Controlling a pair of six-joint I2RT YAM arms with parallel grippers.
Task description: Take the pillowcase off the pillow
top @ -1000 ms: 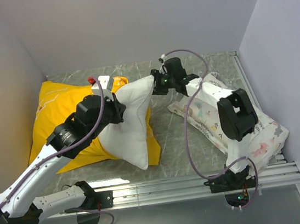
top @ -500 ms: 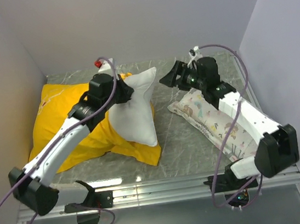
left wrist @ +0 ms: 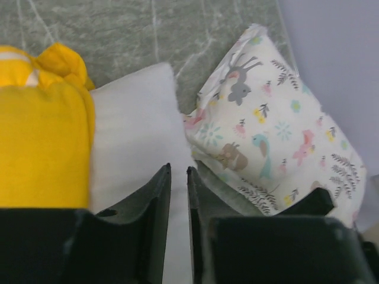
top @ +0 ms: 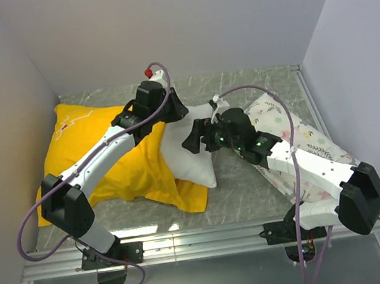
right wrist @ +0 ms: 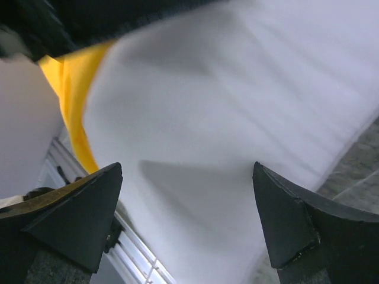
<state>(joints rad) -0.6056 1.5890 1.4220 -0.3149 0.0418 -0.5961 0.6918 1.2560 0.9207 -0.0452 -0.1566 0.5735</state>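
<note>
Lying across the left half of the marbled worktop (top: 247,192), the pillowcase (top: 108,160) is a crumpled bright yellow spread. Its far left corner sits by the side wall and its near right corner reaches under the pillow (top: 194,161). The plain white pillow pokes out of the case's right side towards the middle of the worktop, and one pointed corner is aimed at the near edge.

The left arm stretches diagonally over the yellow cloth, and the left pincer (top: 175,109) sits at the far end of the pillow, where white meets yellow. In the left wrist view that pincer (left wrist: 177,168) is clenched to a thin slit with white cloth showing in it. Whether it pinches the cloth cannot be told. The pillowcase (left wrist: 41,148) bunches on the left of that view, with the pillow (left wrist: 133,136) beside it.

The right pincer (top: 193,136) is at the pillow's right flank, released. In its own camera the pincer (right wrist: 186,219) has its jaws spread wide, with the pillow (right wrist: 225,118) filling the space beyond them and a strip of yellow pillowcase (right wrist: 68,77) at the left.

A printed pillow (top: 310,147) with small animals and leaves lies along the right side, beneath the right arm.
</note>
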